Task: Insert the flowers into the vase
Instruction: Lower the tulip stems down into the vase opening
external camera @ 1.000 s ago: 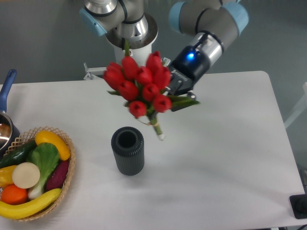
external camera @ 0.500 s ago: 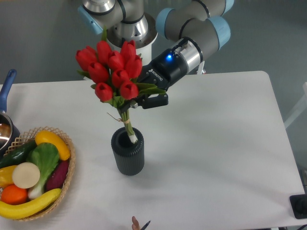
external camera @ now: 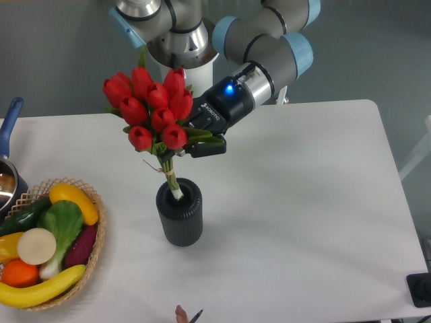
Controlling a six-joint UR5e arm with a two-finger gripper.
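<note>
Red tulips poised at the mouth of a dark vase on a white table

The gripper (external camera: 195, 140) is clenched on the flowers (external camera: 149, 108) at their leafy base, holding the bunch tilted with the buds up and to the left, while the bundled stem tips dip just inside the round mouth of the vase (external camera: 179, 211). The ribbed vase stands upright on the white table (external camera: 303, 215), which has rounded corners and a matte top. At the table's left edge sits a wicker basket (external camera: 42, 188) of toy fruit and vegetables, and beyond it a pot with a blue handle (external camera: 9, 121). Behind the table the room shows a plain grey floor (external camera: 54, 47)
</note>
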